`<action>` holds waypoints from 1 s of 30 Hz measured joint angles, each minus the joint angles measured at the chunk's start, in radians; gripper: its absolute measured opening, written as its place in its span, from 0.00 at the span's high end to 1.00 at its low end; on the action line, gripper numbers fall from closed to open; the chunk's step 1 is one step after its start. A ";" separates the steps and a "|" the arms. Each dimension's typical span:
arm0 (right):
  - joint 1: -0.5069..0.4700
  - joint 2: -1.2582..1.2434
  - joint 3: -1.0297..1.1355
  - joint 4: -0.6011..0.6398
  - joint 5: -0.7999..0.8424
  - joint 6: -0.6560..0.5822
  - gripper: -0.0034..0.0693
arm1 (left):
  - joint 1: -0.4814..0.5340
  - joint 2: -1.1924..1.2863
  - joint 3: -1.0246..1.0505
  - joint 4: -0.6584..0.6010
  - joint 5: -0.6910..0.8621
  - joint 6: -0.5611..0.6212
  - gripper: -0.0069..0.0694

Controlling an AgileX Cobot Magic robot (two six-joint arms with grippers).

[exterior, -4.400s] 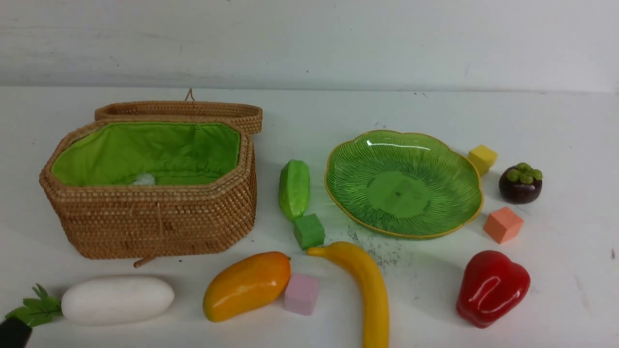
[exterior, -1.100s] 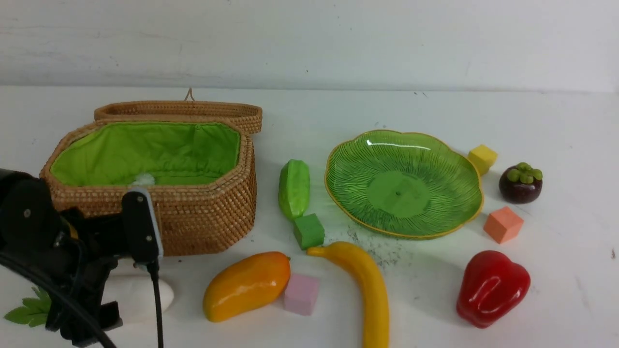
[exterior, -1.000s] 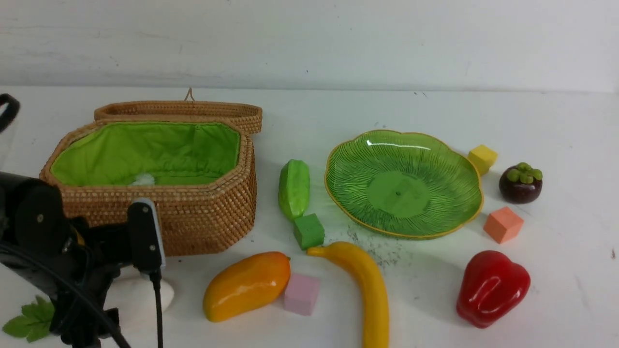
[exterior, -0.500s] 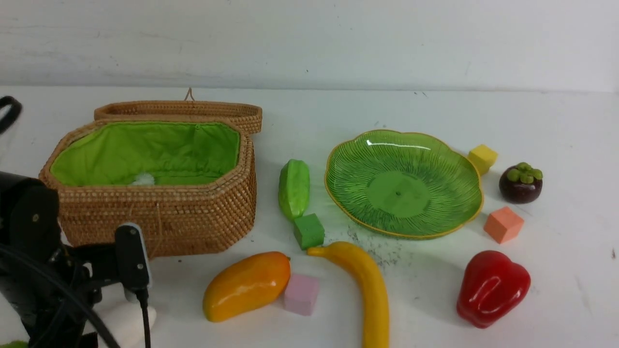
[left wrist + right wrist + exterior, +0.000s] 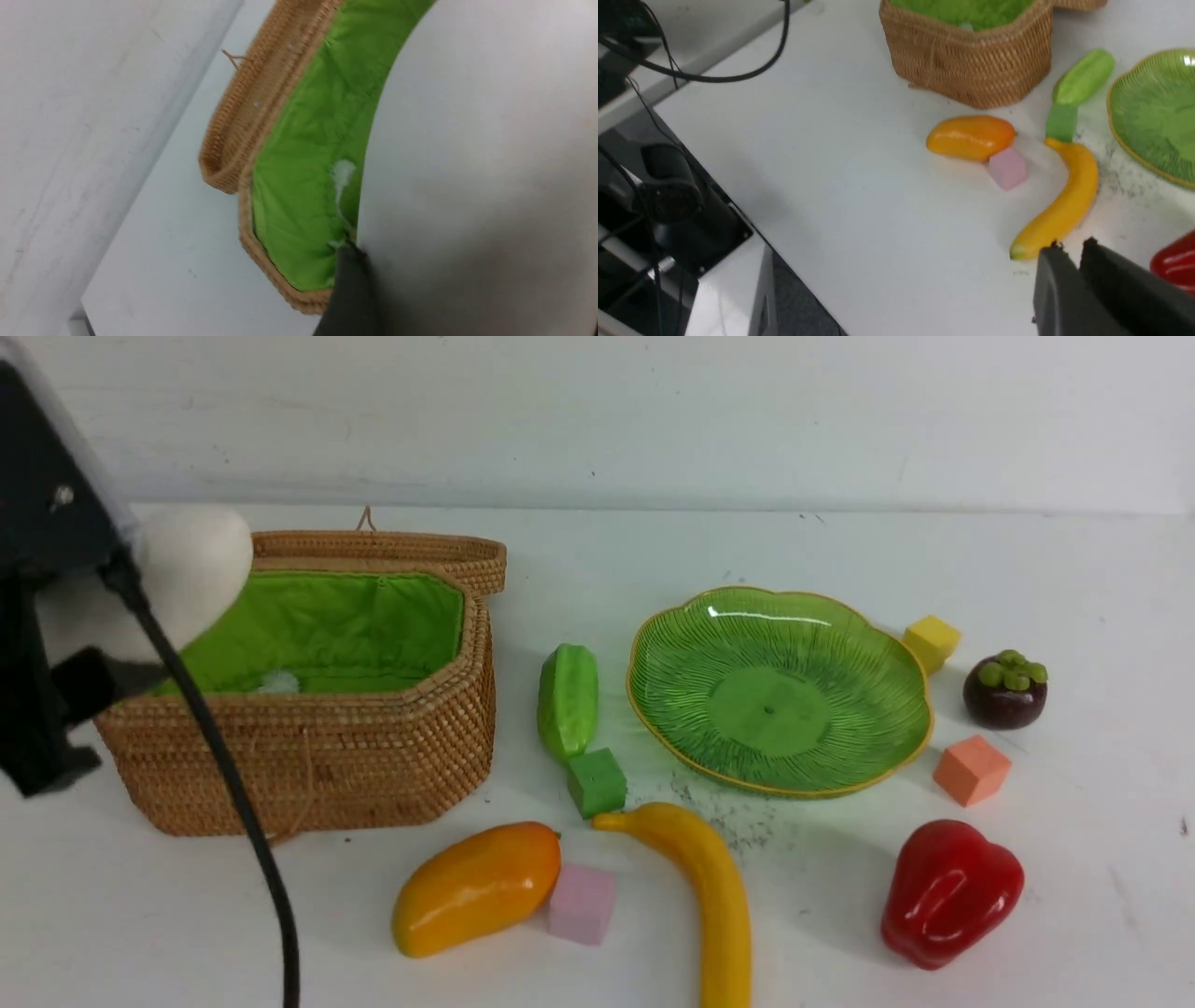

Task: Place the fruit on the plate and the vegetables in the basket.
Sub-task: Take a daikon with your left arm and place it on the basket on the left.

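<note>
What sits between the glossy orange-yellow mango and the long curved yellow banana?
A small pink cube, right beside the mango and apart from the banana; the front view shows it.

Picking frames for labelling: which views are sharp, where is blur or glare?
Front view: sharp, white glare streak on the ribbed green glass plate. Left wrist view: the white oblong radish fills half the frame, soft and featureless; the brown wicker basket is smeared. Right wrist view: mildly soft, curved yellow banana readable.
</note>
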 joint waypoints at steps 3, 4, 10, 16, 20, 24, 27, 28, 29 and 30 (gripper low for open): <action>0.000 0.000 0.000 0.000 -0.049 0.000 0.84 | 0.000 0.085 -0.068 -0.001 -0.043 0.000 0.23; 0.000 0.000 0.000 0.000 -0.064 0.000 0.83 | 0.000 0.131 -0.099 -0.001 -0.071 0.000 0.23; 0.000 0.000 0.000 0.004 -0.076 0.002 0.83 | 0.000 0.347 -0.177 -0.001 -0.191 0.000 0.23; 0.000 0.000 0.000 0.011 -0.076 0.060 0.83 | 0.000 0.481 -0.181 0.023 -0.306 0.000 0.21; 0.000 0.000 0.000 0.011 -0.078 0.077 0.83 | 0.000 0.486 -0.181 0.032 -0.327 0.000 0.10; 0.000 0.000 0.000 0.011 -0.083 0.077 0.83 | 0.000 0.476 -0.183 0.032 -0.327 -0.001 0.05; 0.000 0.000 0.000 0.011 -0.083 0.077 0.83 | 0.000 0.456 -0.183 0.025 -0.308 -0.001 0.06; 0.000 0.000 0.000 0.011 -0.084 0.077 0.83 | 0.000 0.449 -0.183 0.019 -0.298 -0.002 0.07; 0.000 0.000 0.000 0.010 -0.084 0.077 0.83 | 0.000 0.438 -0.183 0.004 -0.280 -0.013 0.08; 0.000 0.000 0.000 0.008 -0.085 0.077 0.83 | 0.000 0.425 -0.183 -0.023 -0.255 -0.035 0.10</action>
